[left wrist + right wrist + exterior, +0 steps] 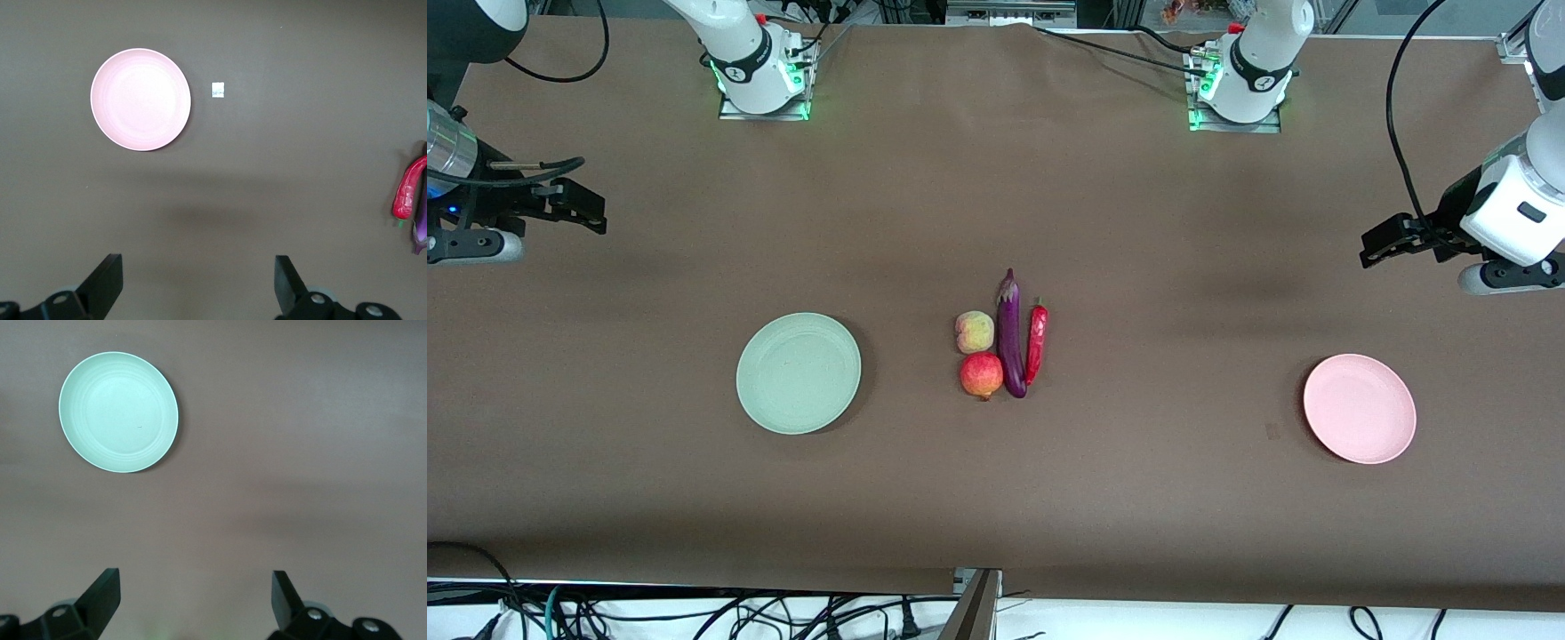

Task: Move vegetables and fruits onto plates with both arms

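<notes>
Two fruits [976,332], two vegetables [1010,338] (clustered mid-table), two plates [799,373] bare.

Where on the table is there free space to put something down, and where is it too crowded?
Both the pale green round plate and the pink round plate hold nothing. Bare brown cloth lies between each plate and the middle cluster. That cluster is crowded: the purple eggplant, red chili pepper, pale yellow fruit and red-orange fruit lie packed together.

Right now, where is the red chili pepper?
In the front view the red chili pepper lies mid-table beside the purple eggplant, on its side toward the left arm's end, between the two plates.
</notes>
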### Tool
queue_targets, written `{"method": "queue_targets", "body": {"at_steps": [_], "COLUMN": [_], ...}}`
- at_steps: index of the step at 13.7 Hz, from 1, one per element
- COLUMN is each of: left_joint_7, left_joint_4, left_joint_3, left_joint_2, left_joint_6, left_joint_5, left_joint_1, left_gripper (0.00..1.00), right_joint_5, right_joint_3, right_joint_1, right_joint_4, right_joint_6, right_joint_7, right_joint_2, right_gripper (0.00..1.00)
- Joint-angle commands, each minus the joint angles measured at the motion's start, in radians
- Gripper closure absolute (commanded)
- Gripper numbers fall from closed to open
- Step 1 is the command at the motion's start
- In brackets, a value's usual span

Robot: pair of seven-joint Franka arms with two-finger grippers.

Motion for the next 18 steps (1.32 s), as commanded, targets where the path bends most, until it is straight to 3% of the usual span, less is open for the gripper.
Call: {"method": "queue_targets", "body": {"at_steps": [1, 6, 11, 18], "left_joint_7": [-0.010, -0.010, -0.008, -0.005], "left_joint_4": [0.009, 0.026, 0.068, 0.075], "left_joint_3": [-0.003, -0.011, -0.092, -0.109], "left_joint_2": [-0.007, -0.012, -0.007, 0.068], "left_joint_6": [-0.013, -0.013, -0.005, -0.002], "left_joint_5": [0.018, 0.011, 0.011, 0.024], "left_joint_1": [0.000, -0.003, -0.006, -0.006], "left_gripper": [0.00, 0.00, 0.00, 0.00], "right_joint_5": [0.000, 0.000, 0.000, 0.000], "right_joint_3": [0.003, 0.001, 0.003, 0.001], "right_joint_1": [-0.006, -0.006, -0.006, -0.007], "right_joint_4": [0.025, 0.025, 0.025, 0.025], "right_joint_6": [-0.014, -0.013, -0.013, -0.013], "right_joint_7": [-0.012, -0.012, -0.012, -0.041], "right_joint_2": [0.007, 0.007, 0.009, 0.009], "right_gripper": [0.00, 0.00, 0.00, 0.00]}}
